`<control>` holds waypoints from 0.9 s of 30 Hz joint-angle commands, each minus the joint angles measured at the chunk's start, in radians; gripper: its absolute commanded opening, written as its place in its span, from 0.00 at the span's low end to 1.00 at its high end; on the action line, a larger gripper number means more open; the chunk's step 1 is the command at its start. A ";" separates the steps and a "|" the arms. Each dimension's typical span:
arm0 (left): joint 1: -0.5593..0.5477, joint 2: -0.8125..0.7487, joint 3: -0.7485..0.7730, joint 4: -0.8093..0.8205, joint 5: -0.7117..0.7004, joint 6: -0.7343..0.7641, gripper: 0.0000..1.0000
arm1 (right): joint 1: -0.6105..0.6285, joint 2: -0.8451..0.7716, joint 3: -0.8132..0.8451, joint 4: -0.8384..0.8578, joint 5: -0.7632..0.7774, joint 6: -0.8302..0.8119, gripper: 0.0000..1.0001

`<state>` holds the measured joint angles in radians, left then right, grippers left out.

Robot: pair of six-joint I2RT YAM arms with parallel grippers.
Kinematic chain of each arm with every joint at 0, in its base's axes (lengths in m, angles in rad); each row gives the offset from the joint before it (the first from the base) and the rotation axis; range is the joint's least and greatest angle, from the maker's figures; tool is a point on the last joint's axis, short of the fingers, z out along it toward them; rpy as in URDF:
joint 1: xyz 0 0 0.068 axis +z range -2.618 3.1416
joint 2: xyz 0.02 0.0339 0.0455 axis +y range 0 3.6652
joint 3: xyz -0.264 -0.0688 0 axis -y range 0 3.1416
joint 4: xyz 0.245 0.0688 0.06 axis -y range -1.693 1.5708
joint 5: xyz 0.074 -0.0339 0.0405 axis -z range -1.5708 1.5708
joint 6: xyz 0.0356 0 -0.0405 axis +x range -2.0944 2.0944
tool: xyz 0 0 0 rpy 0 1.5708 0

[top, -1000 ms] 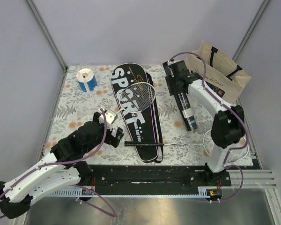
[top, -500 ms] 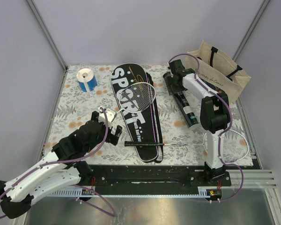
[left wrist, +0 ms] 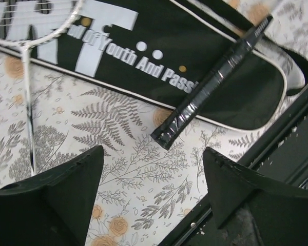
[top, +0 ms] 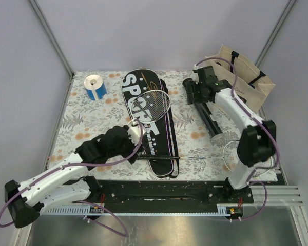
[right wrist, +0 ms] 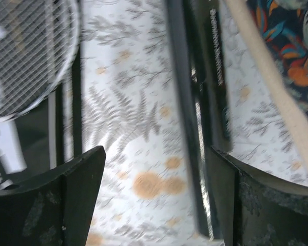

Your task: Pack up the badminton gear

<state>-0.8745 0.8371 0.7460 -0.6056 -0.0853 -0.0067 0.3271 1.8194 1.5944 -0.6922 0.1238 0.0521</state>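
Note:
The black SPORT case (top: 143, 115) lies mid-table with a white-framed racket head (top: 154, 104) on it. A second racket's head (top: 241, 154) lies at the right, and its black handle (top: 155, 158) lies across the case's near end. The black tube (top: 211, 120) lies right of the case. My left gripper (top: 135, 134) is open and empty above the cloth beside the case; its wrist view shows the handle (left wrist: 215, 77) and the case (left wrist: 143, 36) ahead of the gripper (left wrist: 153, 151). My right gripper (top: 191, 91) is open and empty, with the tube (right wrist: 208, 77) by its right finger. No shuttlecock shows.
The beige tote bag (top: 246, 77) stands at the back right, and also shows in the right wrist view (right wrist: 282, 61). A blue-and-white tape roll (top: 95, 86) sits at the back left. The black base rail (top: 159, 189) runs along the near edge. Grey walls enclose the table.
My left arm has swung right, up to the case's edge. My right gripper has opened wider over the tube's far end, and the tube now lies a little more to the right.

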 commanded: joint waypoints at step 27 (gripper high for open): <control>-0.175 0.623 0.119 0.342 0.245 0.478 0.65 | 0.004 -1.293 -0.886 0.349 -0.320 0.468 0.88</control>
<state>-1.0454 1.4197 0.8619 -0.4000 0.1619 0.4492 0.3271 0.5682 0.7387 -0.3618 -0.2005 0.4694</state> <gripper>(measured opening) 0.656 0.873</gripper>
